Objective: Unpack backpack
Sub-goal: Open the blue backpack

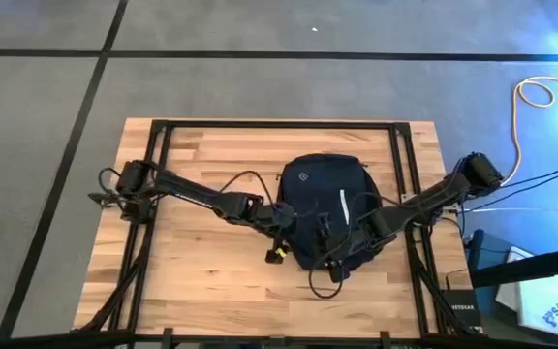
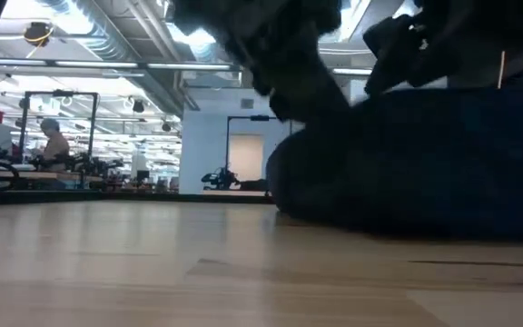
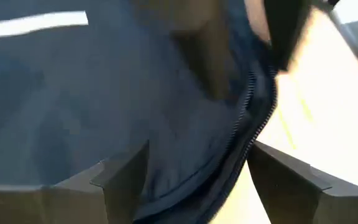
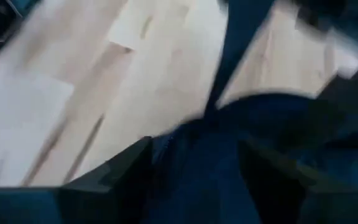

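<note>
Grey carpet floor (image 1: 260, 87), bright ceiling lights (image 2: 89, 64)

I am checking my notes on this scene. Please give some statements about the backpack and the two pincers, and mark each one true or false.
1. The backpack lies on the wooden table. True.
2. The left pincer is open around the backpack's zipper edge. True.
3. The right pincer is parked far from the backpack. False: it is at the backpack.
4. The backpack is bright red. False: dark navy with a white stripe.
</note>
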Controlling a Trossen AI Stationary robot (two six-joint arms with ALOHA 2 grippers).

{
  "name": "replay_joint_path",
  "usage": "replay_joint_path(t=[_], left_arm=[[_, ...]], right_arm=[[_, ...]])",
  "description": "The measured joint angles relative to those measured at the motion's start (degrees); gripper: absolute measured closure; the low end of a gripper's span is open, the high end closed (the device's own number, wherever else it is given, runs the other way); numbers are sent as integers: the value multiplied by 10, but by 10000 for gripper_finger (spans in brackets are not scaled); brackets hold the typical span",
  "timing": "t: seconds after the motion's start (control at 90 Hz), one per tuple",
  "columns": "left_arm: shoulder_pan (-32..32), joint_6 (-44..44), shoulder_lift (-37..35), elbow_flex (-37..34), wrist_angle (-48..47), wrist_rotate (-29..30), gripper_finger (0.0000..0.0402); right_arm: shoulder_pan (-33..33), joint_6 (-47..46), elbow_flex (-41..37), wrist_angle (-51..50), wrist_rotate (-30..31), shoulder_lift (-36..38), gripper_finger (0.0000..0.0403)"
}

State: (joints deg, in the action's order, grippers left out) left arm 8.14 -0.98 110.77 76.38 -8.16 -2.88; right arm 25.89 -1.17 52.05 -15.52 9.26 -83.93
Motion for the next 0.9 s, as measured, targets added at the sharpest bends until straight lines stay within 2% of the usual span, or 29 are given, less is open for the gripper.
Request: replay_joint_path(t=[0.111,0.222,0.389,0.556,0.756,0.9], left_arm=[[0,12,18,0,8,-9,147],[4,25,24,0,-2,-41,147],[18,25,24,0,-2,-45,147],[21,21,24,0,-2,-46,147],[21,18,24,0,-2,-46,147],[19,16,24,0,-2,-45,147]], right_arm=[[0,0,13,-21,2,1,174],[0,-5,24,-63,39,1,183],[0,-39,26,-92,51,1,200],[0,-84,1,-68,-3,1,205],[0,-92,-12,-40,-5,0,205],[0,-110,-12,-4,-59,0,205]])
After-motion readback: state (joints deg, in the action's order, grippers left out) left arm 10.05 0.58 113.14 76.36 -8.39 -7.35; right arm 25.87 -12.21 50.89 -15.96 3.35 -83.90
